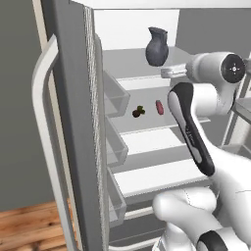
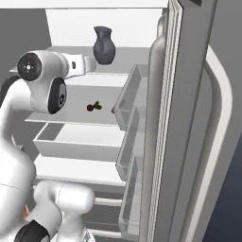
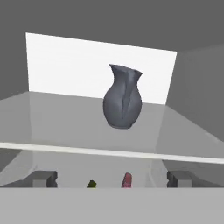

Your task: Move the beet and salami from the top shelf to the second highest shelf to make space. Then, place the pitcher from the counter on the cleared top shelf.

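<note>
The dark blue-grey pitcher (image 1: 157, 47) (image 2: 104, 45) (image 3: 123, 97) stands upright on the fridge's top shelf (image 1: 125, 59) (image 3: 52, 122). One shelf below (image 1: 147, 126), the dark beet (image 1: 138, 112) (image 2: 93, 107) (image 3: 91, 184) lies beside the pinkish-red salami (image 1: 159, 107) (image 3: 127, 180); in the right base view a door bin half hides the salami (image 2: 113, 110). My gripper (image 1: 165, 73) (image 2: 94, 64) (image 3: 111, 179) is open and holds nothing. It hovers level with the top shelf's front edge, a short way back from the pitcher. The counter is out of view.
The open fridge door (image 1: 73, 122) (image 2: 189, 142), with its stacked bins (image 1: 115, 98) (image 2: 132, 94), flanks the shelves closely. A drawer (image 2: 75, 142) and further shelves (image 1: 157, 179) lie lower down. My own forearm (image 1: 191, 127) crosses in front of the shelves on the right.
</note>
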Robot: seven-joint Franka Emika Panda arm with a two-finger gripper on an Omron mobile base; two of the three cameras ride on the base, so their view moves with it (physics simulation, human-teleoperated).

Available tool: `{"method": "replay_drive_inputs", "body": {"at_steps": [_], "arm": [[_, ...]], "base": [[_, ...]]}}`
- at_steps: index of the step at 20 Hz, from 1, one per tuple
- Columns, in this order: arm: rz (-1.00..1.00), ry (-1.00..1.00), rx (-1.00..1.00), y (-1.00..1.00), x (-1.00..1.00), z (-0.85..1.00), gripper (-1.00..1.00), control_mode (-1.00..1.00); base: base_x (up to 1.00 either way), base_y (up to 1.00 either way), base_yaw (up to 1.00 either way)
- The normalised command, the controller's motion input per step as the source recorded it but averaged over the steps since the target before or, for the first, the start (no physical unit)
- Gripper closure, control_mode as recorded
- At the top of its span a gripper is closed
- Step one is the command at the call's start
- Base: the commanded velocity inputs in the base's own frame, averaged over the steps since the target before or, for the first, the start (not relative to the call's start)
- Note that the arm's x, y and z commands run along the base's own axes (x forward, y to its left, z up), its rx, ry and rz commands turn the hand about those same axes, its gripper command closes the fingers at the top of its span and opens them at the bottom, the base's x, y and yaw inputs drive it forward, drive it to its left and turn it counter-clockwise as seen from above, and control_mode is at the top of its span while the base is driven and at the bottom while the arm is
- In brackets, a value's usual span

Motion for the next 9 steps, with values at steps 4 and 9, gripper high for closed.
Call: {"method": "replay_drive_inputs", "body": {"at_steps": [4,9], "arm": [[0.0,0.15,-0.06,0.14,-1.0,-0.31,-1.0,-1.0],[-0.01,0.18,-0.13,0.3,-0.9,-0.31,-1.0,-1.0]], "base": [[0.0,0.0,0.0],[0.0,0.0,0.0]]}}
